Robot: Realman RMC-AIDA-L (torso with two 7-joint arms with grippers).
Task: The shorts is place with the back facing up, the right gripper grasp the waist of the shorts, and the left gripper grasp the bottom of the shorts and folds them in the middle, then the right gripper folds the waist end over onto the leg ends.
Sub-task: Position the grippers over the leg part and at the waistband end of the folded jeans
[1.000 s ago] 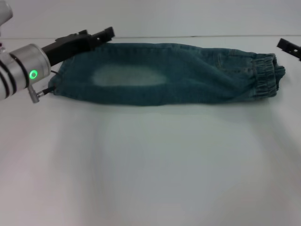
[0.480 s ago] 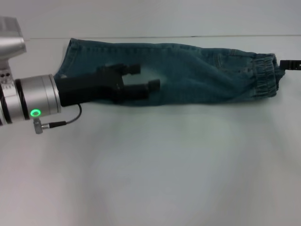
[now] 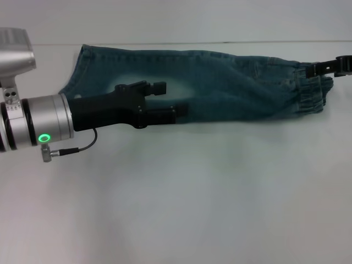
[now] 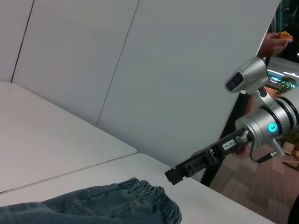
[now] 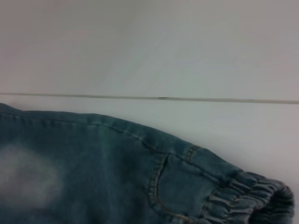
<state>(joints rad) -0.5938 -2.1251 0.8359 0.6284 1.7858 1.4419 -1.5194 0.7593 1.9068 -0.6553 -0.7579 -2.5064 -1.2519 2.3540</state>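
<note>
Head view: right claw [image 3: 324, 68] now reaches shorts [image 3: 231, 88] waist end, grip unclear; left claw [image 3: 173, 102] spread, hovering.

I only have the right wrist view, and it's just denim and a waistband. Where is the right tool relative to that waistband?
Observer: In the head view the right tool is at the waistband's far corner. I can't tell whether they touch.
Operator: And the left tool?
Observer: The left tool is open, above the middle of the shorts.
Operator: Where are the hems?
Observer: The hems are at the robot's left end, lying flat on the table.
</note>
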